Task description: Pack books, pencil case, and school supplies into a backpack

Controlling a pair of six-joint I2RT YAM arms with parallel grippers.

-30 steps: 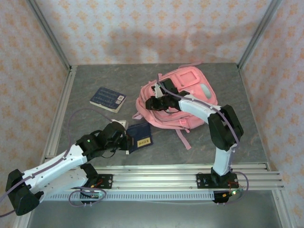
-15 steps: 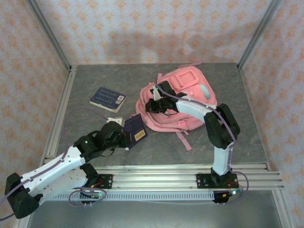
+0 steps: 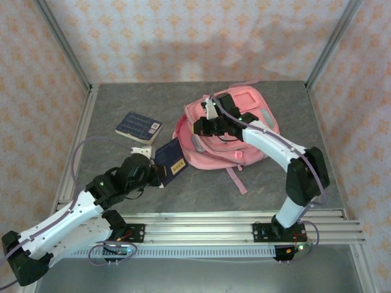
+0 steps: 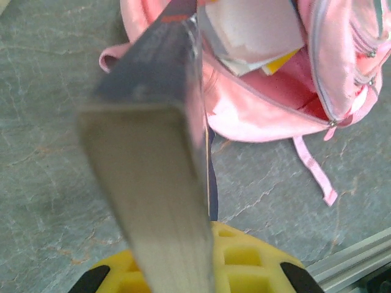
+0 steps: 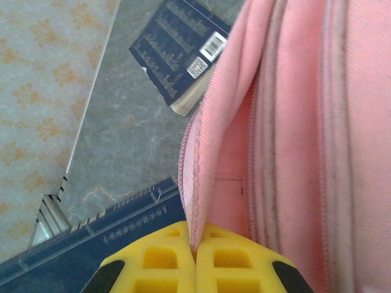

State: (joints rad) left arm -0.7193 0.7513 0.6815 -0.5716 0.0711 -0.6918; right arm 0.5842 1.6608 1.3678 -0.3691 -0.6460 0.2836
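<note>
Fabric of the pink backpack (image 5: 293,122) folds between yellow right fingers (image 5: 183,268).

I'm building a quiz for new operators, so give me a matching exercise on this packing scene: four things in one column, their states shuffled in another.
1. left gripper
2. right gripper
3. backpack
4. navy book on the table

A. lying flat, apart from the backpack
B. shut on the backpack's opening edge
C. unzipped, white and yellow items inside
D. shut on a tilted navy book

Pairs: 1-D, 2-B, 3-C, 4-A
</note>
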